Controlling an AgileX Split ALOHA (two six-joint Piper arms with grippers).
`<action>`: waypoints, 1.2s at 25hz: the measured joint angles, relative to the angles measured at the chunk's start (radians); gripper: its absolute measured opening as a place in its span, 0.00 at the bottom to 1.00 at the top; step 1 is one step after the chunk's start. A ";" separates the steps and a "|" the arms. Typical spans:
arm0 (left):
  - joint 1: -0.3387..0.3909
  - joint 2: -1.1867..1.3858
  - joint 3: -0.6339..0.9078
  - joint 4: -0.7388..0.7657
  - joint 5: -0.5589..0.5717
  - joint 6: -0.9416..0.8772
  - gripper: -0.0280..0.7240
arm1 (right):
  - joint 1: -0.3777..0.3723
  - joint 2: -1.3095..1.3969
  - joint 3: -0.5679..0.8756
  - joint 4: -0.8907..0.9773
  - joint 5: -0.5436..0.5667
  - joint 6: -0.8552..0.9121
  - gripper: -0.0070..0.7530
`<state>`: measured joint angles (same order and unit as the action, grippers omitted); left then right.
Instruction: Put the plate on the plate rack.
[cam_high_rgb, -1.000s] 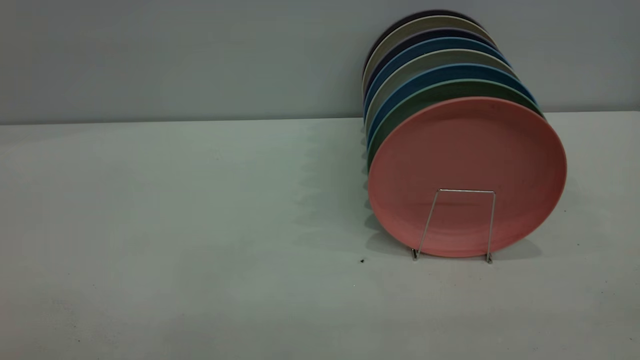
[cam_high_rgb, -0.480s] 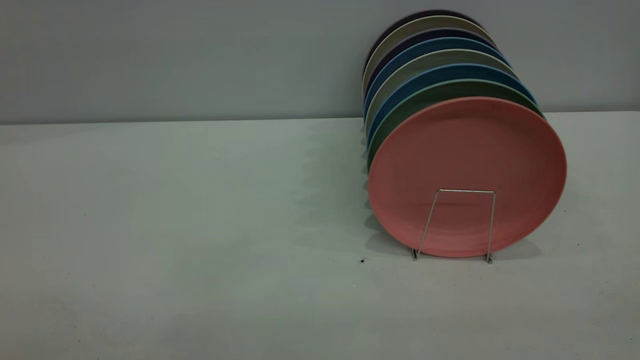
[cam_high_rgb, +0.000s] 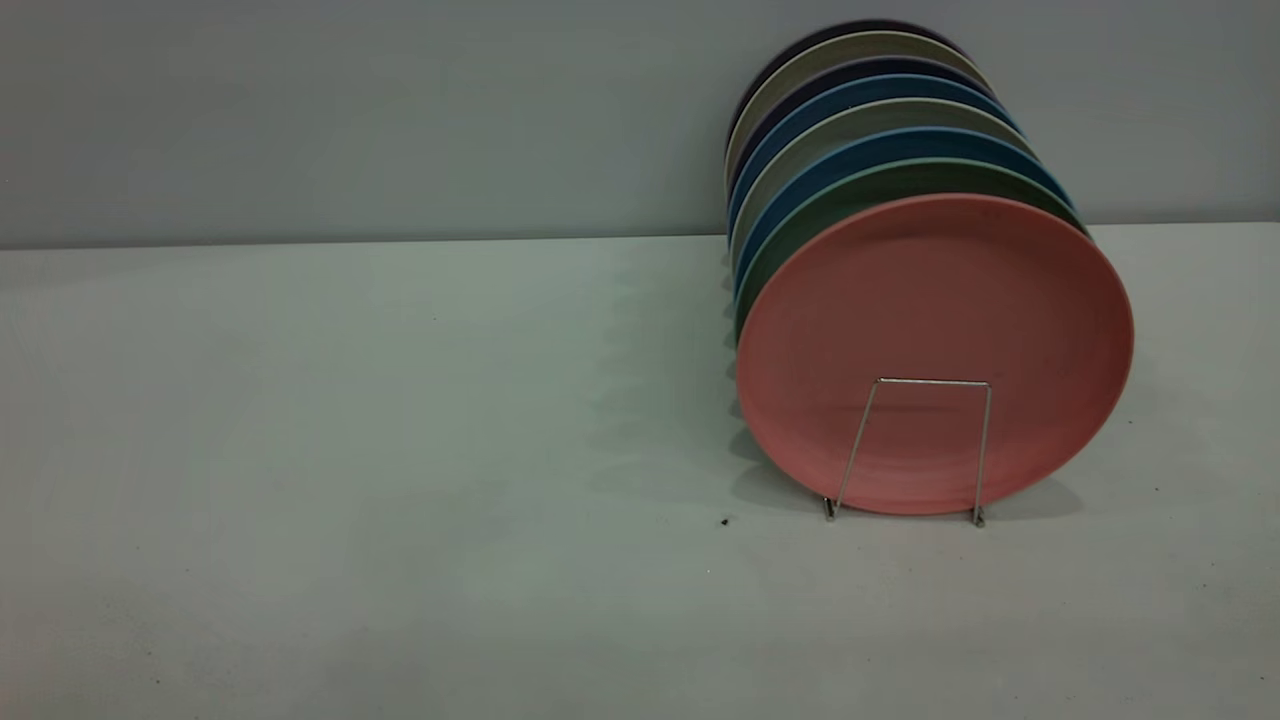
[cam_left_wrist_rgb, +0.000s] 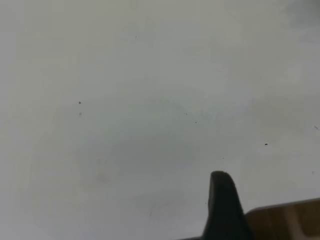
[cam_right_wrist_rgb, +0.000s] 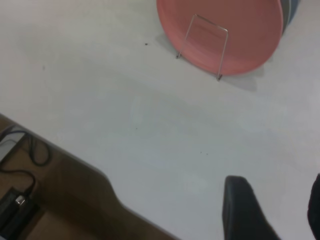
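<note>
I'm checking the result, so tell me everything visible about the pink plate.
The pink plate is round, matte salmon, plastic-looking, with a shallow raised rim. It stands on edge at the front of the plate rack, behind the front wire loop, its face toward the exterior camera. A green plate stands directly behind it. No gripper touches it.

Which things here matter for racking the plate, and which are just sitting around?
Job:
- salmon-pink plate, upright at the front of the row
- wire plate rack, front loop across the pink plate's face

Just there:
- green plate right behind it
- blue plates, grey and dark ones farther back
- white table
</note>
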<state>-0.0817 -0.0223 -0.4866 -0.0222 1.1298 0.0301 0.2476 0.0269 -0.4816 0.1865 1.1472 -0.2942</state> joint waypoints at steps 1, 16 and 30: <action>0.000 0.000 0.000 0.000 0.000 0.000 0.70 | -0.008 -0.013 0.000 0.003 0.000 0.000 0.45; 0.086 0.000 0.000 0.000 0.000 0.000 0.70 | -0.320 -0.044 0.000 0.013 0.001 0.000 0.45; 0.089 0.000 0.000 0.000 0.000 0.000 0.70 | -0.347 -0.045 0.000 0.014 0.001 0.000 0.45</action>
<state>0.0073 -0.0223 -0.4866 -0.0222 1.1301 0.0301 -0.0992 -0.0182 -0.4816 0.2002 1.1486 -0.2942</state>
